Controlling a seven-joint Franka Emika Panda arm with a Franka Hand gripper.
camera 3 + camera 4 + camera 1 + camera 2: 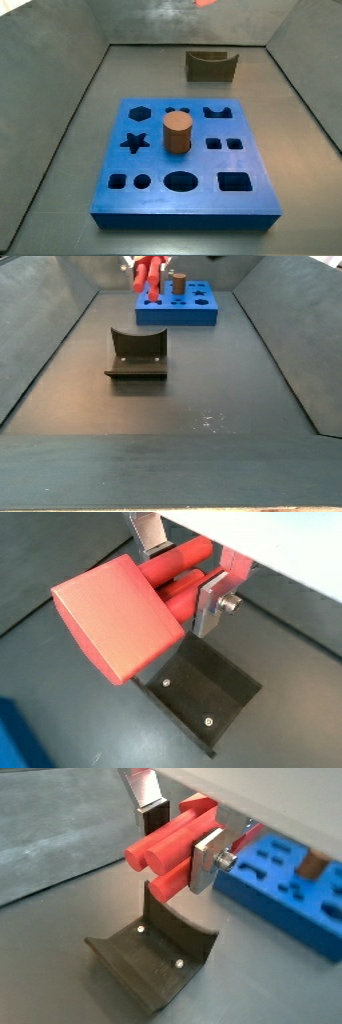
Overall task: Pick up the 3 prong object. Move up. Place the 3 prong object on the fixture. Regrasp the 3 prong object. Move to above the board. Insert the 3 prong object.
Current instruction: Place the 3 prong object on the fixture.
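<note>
My gripper (185, 574) is shut on the 3 prong object (118, 617), a red-orange block whose three round prongs (158, 850) run between the silver fingers (207, 860). The piece hangs in the air well above the fixture (154, 958), a dark block with a curved notch, and is not touching it. In both side views the fixture (210, 65) (136, 353) stands alone on the floor, apart from the blue board (187, 218) (201, 314). The gripper (147, 270) with the red piece shows high at the back in a side view.
A brown cylinder (177, 133) stands upright in one hole of the board. Grey sloping walls (60, 120) enclose the dark floor (201, 396). The board's edge (287, 893) lies close beside the fixture in a wrist view.
</note>
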